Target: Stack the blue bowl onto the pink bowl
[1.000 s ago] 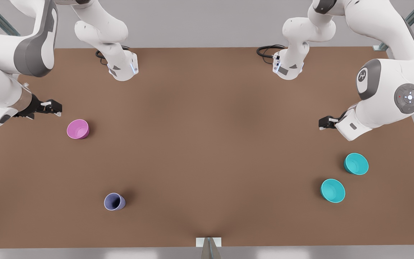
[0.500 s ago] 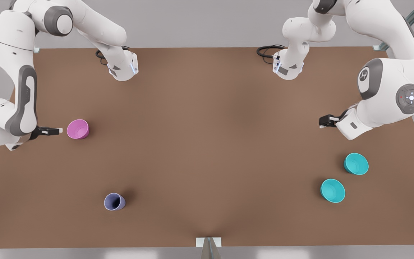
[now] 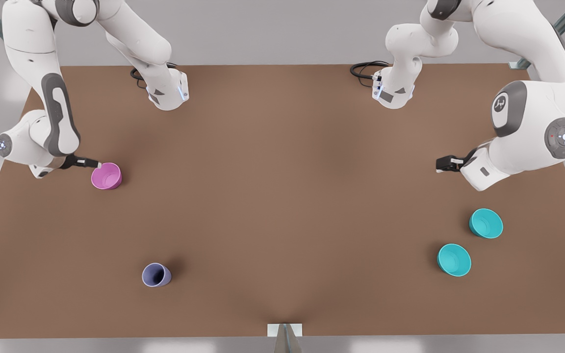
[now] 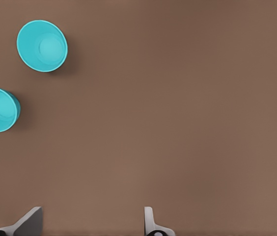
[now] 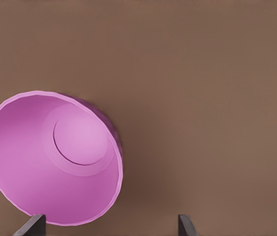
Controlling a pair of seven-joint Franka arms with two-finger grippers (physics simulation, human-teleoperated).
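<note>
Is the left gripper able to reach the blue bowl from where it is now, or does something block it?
Probably yes. The left gripper is open above bare table, away from the blue bowl. Nothing stands between them; the twin turquoise bowl sits beside it, not touching.

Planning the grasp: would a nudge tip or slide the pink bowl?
Probably slides: the pink bowl looks light, upright on the table. The right gripper is at its rim; a high push might tip it. The left gripper waits near the teal bowls.
</note>
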